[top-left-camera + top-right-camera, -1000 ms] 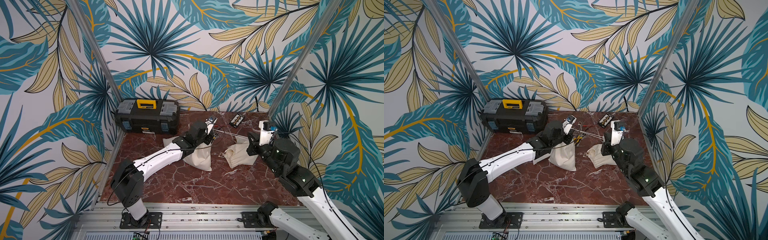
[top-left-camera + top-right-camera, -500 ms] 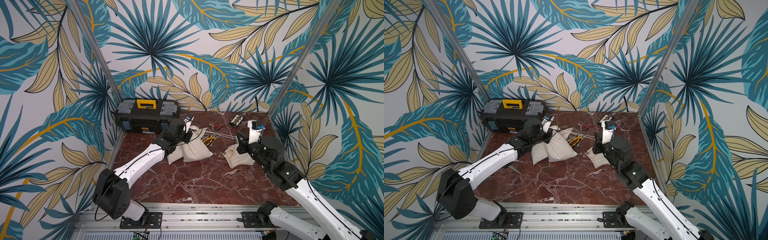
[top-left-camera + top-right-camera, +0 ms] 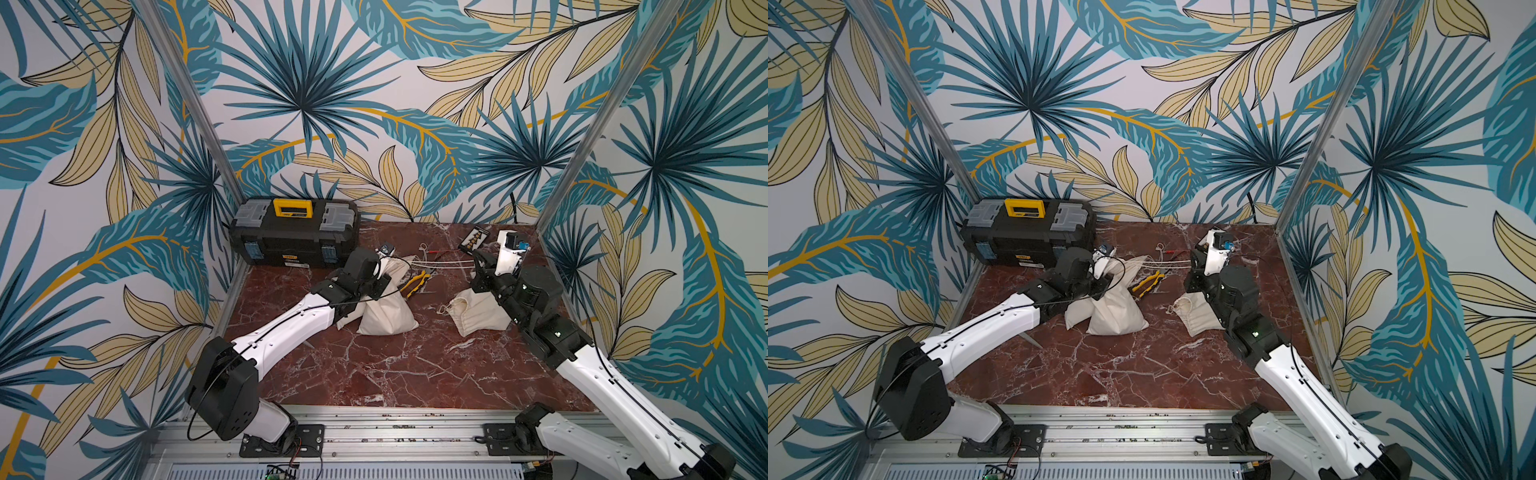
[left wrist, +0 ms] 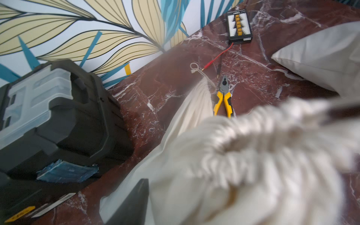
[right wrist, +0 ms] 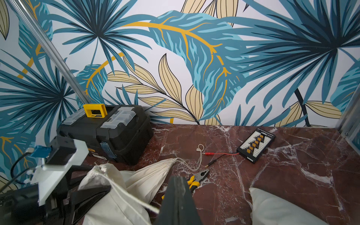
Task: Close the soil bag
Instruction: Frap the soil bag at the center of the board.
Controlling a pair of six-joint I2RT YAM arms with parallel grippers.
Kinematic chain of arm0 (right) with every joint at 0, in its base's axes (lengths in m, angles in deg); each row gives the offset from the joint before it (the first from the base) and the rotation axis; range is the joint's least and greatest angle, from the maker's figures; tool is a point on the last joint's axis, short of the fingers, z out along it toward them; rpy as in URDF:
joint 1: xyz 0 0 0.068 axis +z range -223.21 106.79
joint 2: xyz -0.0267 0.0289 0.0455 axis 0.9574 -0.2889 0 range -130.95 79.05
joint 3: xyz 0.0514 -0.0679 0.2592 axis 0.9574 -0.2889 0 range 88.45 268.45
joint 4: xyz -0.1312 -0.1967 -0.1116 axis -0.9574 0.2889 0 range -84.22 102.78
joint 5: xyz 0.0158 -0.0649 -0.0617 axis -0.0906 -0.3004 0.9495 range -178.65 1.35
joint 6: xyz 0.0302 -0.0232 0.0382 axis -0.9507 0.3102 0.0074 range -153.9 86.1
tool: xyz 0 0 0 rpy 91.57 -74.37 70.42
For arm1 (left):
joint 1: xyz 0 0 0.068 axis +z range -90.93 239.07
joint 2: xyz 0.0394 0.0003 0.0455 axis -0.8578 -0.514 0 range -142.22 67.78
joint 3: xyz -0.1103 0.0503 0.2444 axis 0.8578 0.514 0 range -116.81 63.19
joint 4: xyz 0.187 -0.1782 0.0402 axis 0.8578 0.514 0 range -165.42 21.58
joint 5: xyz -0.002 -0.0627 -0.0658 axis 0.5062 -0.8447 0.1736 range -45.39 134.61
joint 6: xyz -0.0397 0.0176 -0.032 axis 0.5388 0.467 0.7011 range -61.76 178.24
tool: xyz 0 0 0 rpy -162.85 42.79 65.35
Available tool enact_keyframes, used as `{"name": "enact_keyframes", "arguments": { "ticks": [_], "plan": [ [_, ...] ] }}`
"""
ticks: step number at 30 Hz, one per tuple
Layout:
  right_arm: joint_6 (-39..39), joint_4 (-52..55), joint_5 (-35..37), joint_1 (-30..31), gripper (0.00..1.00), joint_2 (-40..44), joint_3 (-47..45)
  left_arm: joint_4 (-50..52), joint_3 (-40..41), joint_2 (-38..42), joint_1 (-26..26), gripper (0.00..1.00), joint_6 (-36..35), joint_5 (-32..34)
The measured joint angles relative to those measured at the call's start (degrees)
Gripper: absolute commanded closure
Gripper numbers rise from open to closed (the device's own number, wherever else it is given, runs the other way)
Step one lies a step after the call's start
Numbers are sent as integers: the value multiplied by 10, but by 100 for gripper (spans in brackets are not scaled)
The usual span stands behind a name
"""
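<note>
The soil bag [image 3: 388,316] [image 3: 1117,316] is a cream cloth sack standing left of the table's middle, its gathered neck pointing toward the back wall. My left gripper [image 3: 383,269] [image 3: 1105,270] [image 4: 237,148] is at that neck, open, with the puckered mouth [image 4: 253,148] blurred between its spread fingers [image 4: 134,202]. A white drawstring [image 3: 444,262] [image 5: 126,194] runs taut from the neck to my right gripper [image 3: 478,266] [image 3: 1194,266] [image 5: 176,180], which is shut on it.
A black toolbox [image 3: 295,232] with a yellow handle stands at the back left. Yellow pliers [image 3: 417,280], a red lead and a black connector board [image 3: 475,240] lie behind the bags. Another cream bag [image 3: 478,313] lies under my right arm, and a tied one [image 5: 152,175] behind the soil bag.
My left gripper has moved left, back to the bag's neck, and its jaws have spread. My right gripper has shifted slightly left, still shut on the string.
</note>
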Motion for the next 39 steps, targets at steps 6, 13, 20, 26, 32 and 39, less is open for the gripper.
{"name": "enact_keyframes", "arguments": {
  "ticks": [6, 13, 20, 26, 32, 39],
  "plan": [
    [13, 2, -13, 0, 100, -9, 19, -35, -15, 0, -24, 17, -9, -91],
    [20, 9, -13, 0, 100, -9, 38, -84, -13, 2, -46, 12, -46, -186],
    [21, 27, -11, 0, 100, 0, 45, -101, -24, -2, -49, 10, -103, -238],
    [21, 31, -10, 0, 100, 4, 58, -105, -72, -35, -51, 14, -151, -267],
    [21, 33, -11, 0, 100, 5, 62, -87, -127, -83, -52, 28, -198, -241],
    [25, 47, -3, 0, 100, 18, 63, -47, -149, -107, -53, 75, -263, -158]
  ]
}}
